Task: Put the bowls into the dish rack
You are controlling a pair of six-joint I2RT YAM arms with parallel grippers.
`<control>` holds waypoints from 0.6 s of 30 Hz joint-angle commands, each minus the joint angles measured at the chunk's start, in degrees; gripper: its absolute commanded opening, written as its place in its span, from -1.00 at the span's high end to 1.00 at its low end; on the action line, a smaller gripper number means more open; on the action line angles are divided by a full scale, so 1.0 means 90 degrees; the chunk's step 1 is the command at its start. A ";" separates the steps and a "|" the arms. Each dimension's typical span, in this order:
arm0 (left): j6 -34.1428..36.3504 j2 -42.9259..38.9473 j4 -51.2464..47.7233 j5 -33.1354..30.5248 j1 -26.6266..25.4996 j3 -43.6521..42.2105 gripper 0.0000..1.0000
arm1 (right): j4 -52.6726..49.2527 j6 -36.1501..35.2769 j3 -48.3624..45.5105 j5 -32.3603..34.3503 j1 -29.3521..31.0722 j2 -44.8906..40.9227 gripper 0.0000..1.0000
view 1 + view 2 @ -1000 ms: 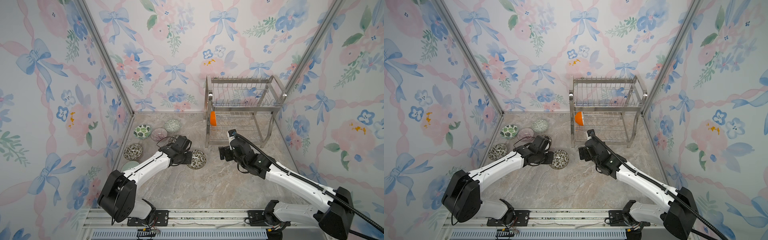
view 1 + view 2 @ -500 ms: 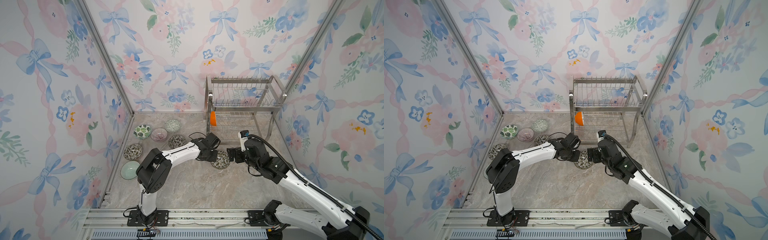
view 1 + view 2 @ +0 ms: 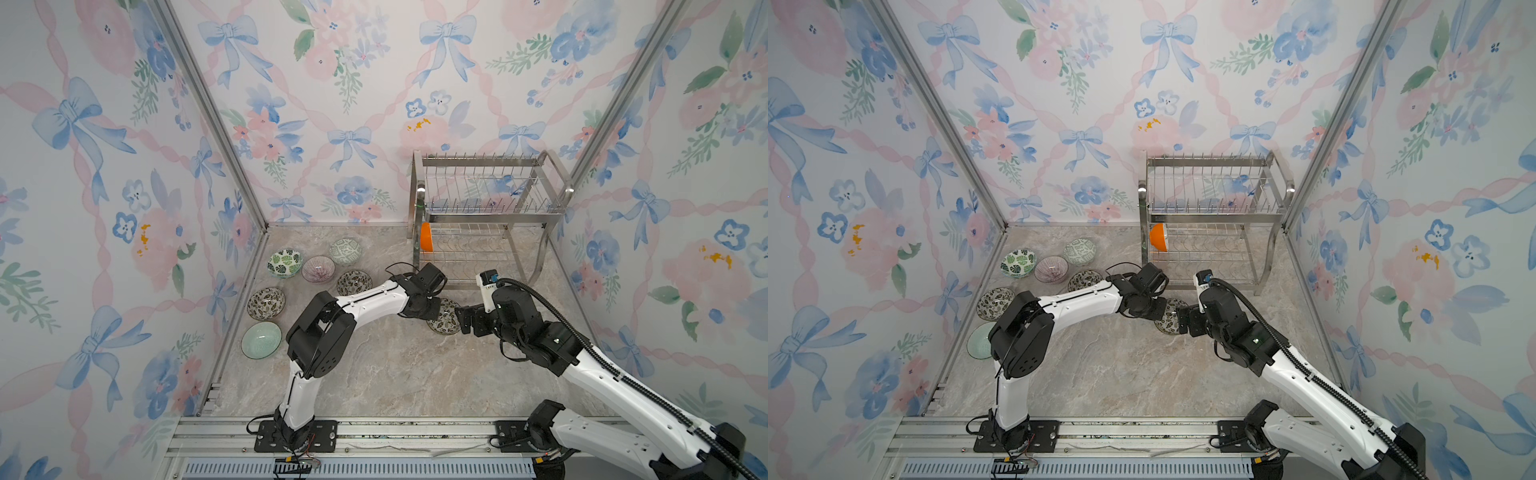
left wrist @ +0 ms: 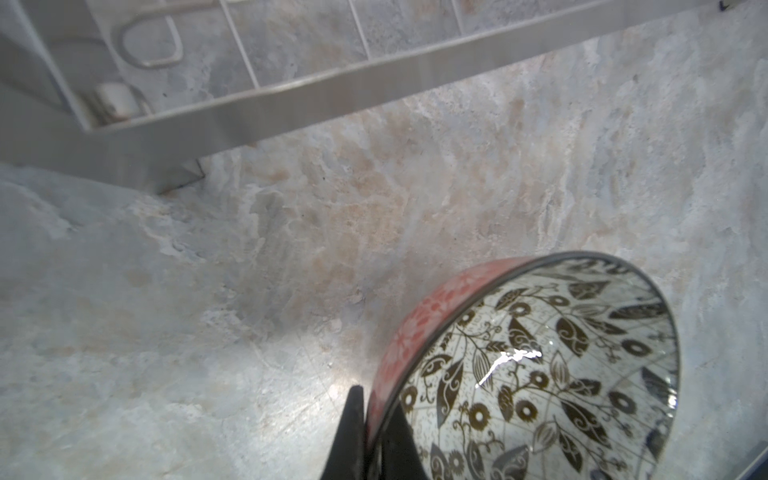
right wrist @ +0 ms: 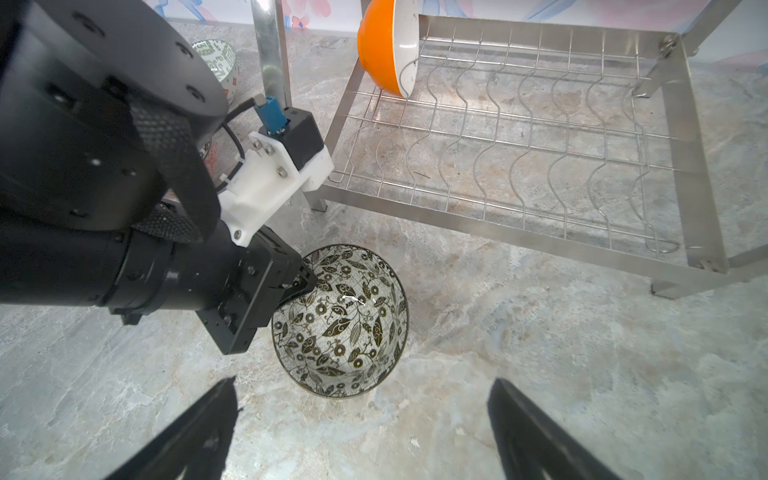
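The left arm rises from its base at the front rail, folds at a high elbow, and sends its white forearm out to the right across the desk [image 3: 374, 386]. Its wrist ends just in front of the dish rack [image 3: 490, 216]. The left end effector [image 4: 370, 411] is pressed together on the rim of a dark-leaf bowl [image 5: 340, 324], with 1 finger on the pink outer wall and 1 inside. The bowl is tilted, its patterned inside turned toward the right arm. It sits low over the desk in front of the rack's lower tier. I cannot tell whether its foot touches the desk.

The right arm stretches from its base at the front right diagonally toward the middle, wrist bent so the tool points left at the bowl. The right end effector [image 3: 462, 319] is spread wide. In the right wrist view, its 2 dark fingers [image 5: 199, 428] flank the near edge of the bowl, and neither touches it.

An orange bowl [image 3: 426, 237] stands on edge at the left end of the rack's lower tier, white inside facing right. The upper tier holds no bowl. In both top views, 6 other bowls [image 3: 318, 269] sit upright on the desk near the left wall, well apart from the rack.
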 commanded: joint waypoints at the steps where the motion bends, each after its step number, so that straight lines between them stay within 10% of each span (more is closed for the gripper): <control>1: 0.0019 0.0109 0.0067 0.0048 0.0005 0.0202 0.89 | -0.0125 -0.0120 -0.0077 -0.0122 -0.0062 0.0011 -0.93; 18: 0.0089 0.0140 0.0046 0.0008 0.0027 0.0206 0.57 | -0.0257 -0.0058 -0.0220 -0.0206 -0.0147 -0.0248 -0.93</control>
